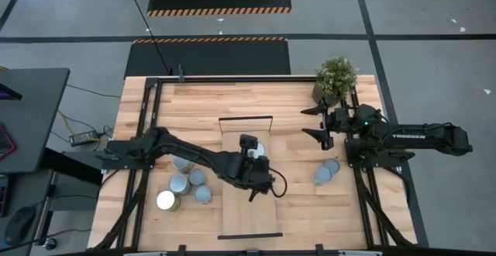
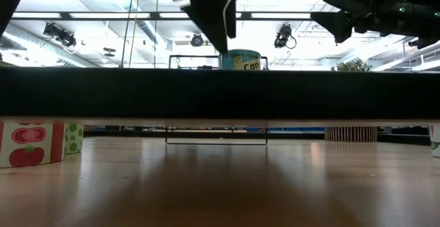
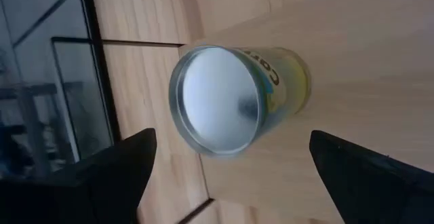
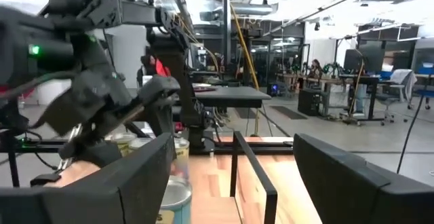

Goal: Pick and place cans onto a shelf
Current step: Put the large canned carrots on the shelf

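One can (image 1: pixel 260 149) with a pale round top and a yellow-and-teal label stands upright on the shelf (image 1: pixel 249 209), a long pale board with black end frames. It also shows in the left wrist view (image 3: pixel 224 98) and the low view (image 2: pixel 242 60). My left gripper (image 3: pixel 230 142) hovers over this can, open wide, with one finger on either side of it and clear of it. My right gripper (image 1: pixel 312 122) is open and empty above the table's right part, near the potted plant (image 1: pixel 335 76). Several cans (image 1: pixel 186 182) stand on the table left of the shelf, and two cans (image 1: pixel 326 171) stand to its right.
Black frame rails (image 1: pixel 147 124) run along the table's left and right sides. In the low view a tomato-labelled can (image 2: pixel 27 143) stands at the left, and the shelf's dark edge (image 2: pixel 220 93) spans the picture. Bare wood lies at the shelf's near end.
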Robot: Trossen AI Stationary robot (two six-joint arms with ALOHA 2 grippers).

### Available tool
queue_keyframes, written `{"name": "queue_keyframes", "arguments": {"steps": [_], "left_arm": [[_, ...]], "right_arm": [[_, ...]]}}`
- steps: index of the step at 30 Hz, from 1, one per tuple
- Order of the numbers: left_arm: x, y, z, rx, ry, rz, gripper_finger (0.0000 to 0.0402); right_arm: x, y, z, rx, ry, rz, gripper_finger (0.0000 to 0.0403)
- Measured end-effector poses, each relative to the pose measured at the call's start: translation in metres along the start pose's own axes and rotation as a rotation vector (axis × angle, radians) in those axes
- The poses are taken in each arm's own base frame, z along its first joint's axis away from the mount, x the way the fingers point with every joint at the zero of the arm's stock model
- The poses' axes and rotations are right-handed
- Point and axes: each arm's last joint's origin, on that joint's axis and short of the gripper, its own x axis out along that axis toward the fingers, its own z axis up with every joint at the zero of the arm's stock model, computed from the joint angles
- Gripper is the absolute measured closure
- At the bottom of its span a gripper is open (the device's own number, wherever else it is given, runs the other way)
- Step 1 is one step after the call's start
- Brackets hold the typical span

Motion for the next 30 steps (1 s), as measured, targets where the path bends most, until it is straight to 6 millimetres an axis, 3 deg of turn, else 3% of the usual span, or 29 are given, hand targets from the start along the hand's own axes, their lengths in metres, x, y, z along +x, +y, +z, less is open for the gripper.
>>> {"name": "queue_keyframes", "arguments": {"steps": [10,30], "left_arm": [[0.024,-0.012,0.011,0.101,0.008,0.163,0.0008],[0.056,0.023,0.017,-0.069,0.015,0.215,0.0008]], "right_arm": [[0.0,0.0,0.0,-0.01,0.003,-0.006,0.0089],[0.0,0.0,0.0,-0.01,-0.004,-0.006,0.0089]]}}
